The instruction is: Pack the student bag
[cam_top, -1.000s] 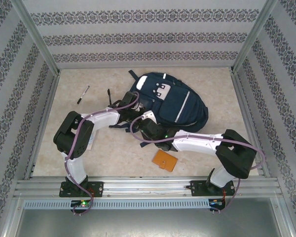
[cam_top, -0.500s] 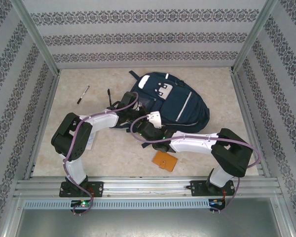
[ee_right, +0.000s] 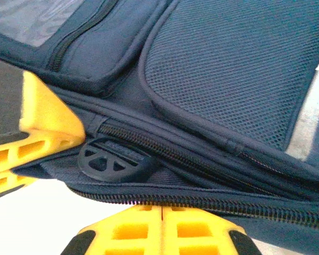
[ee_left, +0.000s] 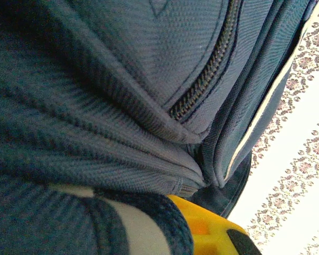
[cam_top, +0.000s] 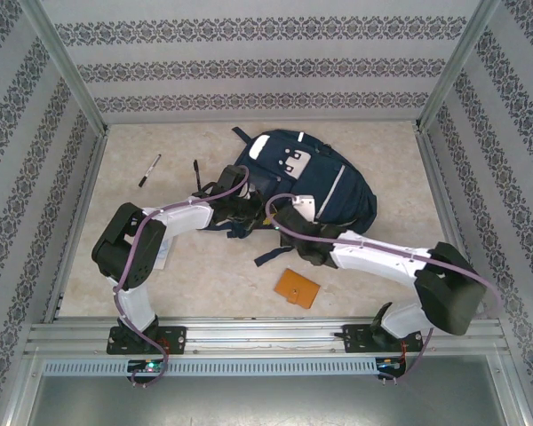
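Student bag: the student bag [cam_top: 324, 182] lies flat toward the back of the counter [cam_top: 204, 275], front pockets up, dark straps trailing toward my bases.
Left fingers: my left fingers [ee_left: 210, 236] are clamped on a bunched fold of navy fabric at the bag's left near edge.
Right fingers: my right fingers [ee_right: 138, 231] are pressed together at the bag's zipper line, a dark zipper pull [ee_right: 111, 162] just beside them; I cannot tell whether fabric is caught.
Also on the counter: a pen [cam_top: 149, 169] lies well apart at left, and an orange wallet [cam_top: 298, 288] lies near my right arm.
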You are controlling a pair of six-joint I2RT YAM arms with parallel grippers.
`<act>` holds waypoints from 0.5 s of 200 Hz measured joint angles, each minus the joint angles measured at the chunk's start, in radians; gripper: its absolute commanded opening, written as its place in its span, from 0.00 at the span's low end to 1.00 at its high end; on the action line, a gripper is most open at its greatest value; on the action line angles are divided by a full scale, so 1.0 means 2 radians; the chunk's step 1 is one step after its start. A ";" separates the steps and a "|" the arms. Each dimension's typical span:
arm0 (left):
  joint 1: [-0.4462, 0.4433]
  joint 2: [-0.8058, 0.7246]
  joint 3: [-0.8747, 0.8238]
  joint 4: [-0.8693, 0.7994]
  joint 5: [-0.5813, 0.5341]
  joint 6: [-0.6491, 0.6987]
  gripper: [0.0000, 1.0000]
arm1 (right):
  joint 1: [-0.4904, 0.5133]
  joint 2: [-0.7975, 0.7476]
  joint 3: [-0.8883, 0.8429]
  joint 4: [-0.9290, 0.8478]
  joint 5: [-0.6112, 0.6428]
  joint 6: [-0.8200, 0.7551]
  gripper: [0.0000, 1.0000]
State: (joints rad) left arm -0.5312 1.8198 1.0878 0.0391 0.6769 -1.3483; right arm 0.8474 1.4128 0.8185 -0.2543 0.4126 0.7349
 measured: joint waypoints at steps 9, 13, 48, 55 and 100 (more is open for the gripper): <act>0.000 0.000 -0.002 0.001 0.000 -0.002 0.11 | -0.013 -0.011 -0.010 0.009 -0.035 -0.011 0.21; 0.000 0.000 -0.002 0.001 0.000 -0.003 0.14 | -0.019 -0.016 -0.016 0.011 -0.051 -0.012 0.22; 0.000 0.000 -0.004 -0.005 -0.002 0.008 0.27 | -0.079 -0.041 -0.045 0.015 -0.142 -0.041 0.23; 0.000 0.000 -0.004 -0.008 -0.004 0.014 0.27 | -0.091 -0.043 -0.048 0.015 -0.154 -0.046 0.23; 0.003 0.003 -0.014 -0.025 -0.033 0.058 0.43 | -0.125 -0.044 -0.054 0.014 -0.196 -0.069 0.23</act>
State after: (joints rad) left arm -0.5243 1.8263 1.0595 -0.0113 0.6102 -1.2327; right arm 0.5980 1.3243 0.7097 -0.2272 0.0212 0.5972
